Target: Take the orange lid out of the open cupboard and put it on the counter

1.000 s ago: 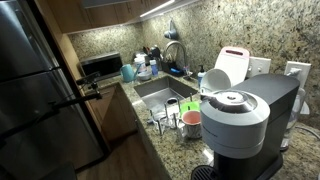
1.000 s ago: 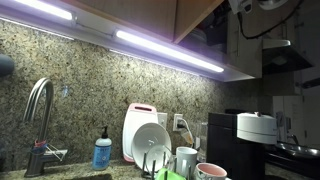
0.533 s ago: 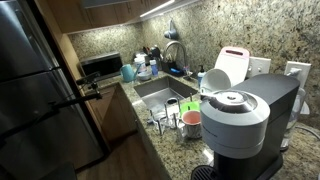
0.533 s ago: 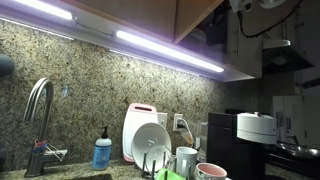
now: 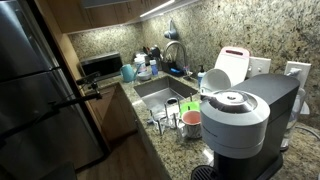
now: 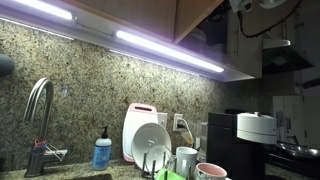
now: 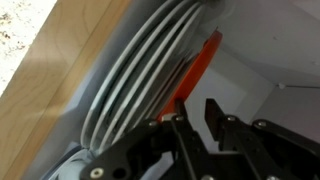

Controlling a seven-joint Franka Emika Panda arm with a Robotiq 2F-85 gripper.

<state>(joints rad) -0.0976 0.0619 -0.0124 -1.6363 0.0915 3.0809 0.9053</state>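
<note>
In the wrist view the orange lid (image 7: 197,68) stands on edge inside the cupboard, leaning against a row of white ribbed plates (image 7: 140,80). My gripper (image 7: 196,112) is right below it, its black jaws drawn close with a narrow gap that shows the white cupboard wall. The lid's lower end meets the left fingertip (image 7: 179,108); whether the jaws pinch it does not show. The granite counter (image 5: 168,152) lies far below in both exterior views. Neither of those views shows the lid or the jaws.
A wooden cupboard frame (image 7: 60,80) runs along the left of the wrist view. On the counter stand a steel sink (image 5: 160,95), a coffee machine (image 5: 240,125), a pink cup (image 5: 191,121), a dish rack and a white board with a red edge (image 6: 140,130).
</note>
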